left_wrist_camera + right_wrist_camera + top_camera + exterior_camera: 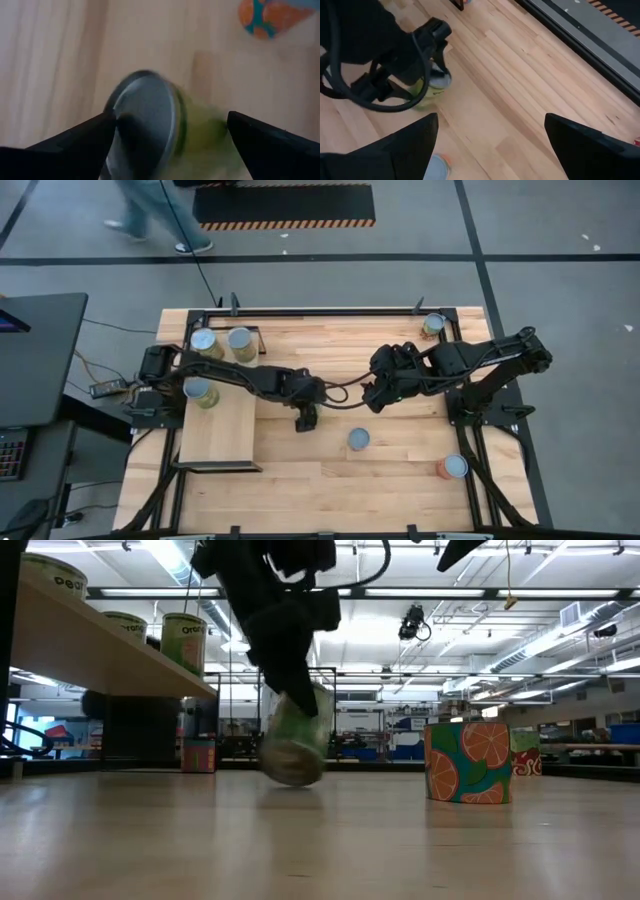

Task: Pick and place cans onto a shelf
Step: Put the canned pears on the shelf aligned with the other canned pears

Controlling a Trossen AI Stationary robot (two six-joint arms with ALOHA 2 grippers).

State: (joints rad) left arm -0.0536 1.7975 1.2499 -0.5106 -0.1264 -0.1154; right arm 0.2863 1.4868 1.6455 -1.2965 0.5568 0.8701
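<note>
From above, the two arms are closest to the lens. The left gripper (pixel 304 423) reaches to mid-table, just off the shelf's (pixel 222 435) corner, and hides whatever is under it. The right gripper (pixel 372 402) hangs near it, over bare tabletop (pixel 400 480). Three shelved cans (pixel 241 338) stand on the board. Three more stand on the table: a grey can (pixel 359 439), an orange can (pixel 455 467) and a corner can (pixel 433 323).

At table height, the left arm comes down over a green can (pixel 293 748). This can is tilted rather than upright, with its lower edge at or just above the wood.

In the left wrist view, its own fingers (pixel 75 145) stand wide apart. The green can lies slanted between them, silver top towards the lens. One finger looks to be at the can's rim and the other is just clear of it, so I judge the can straddled, not gripped.

In the right wrist view, that arm's fingers (pixel 395 150) are spread wide with nothing between them, and the green can shows under the left gripper.

The step in hand is picking up the fourth can. Next the left jaws must close squarely on its sides. Because it leans, the grip may have to wait until it settles or be re-centred, or the can may tip and roll. After that comes a lift to the shelf's free end.
</note>
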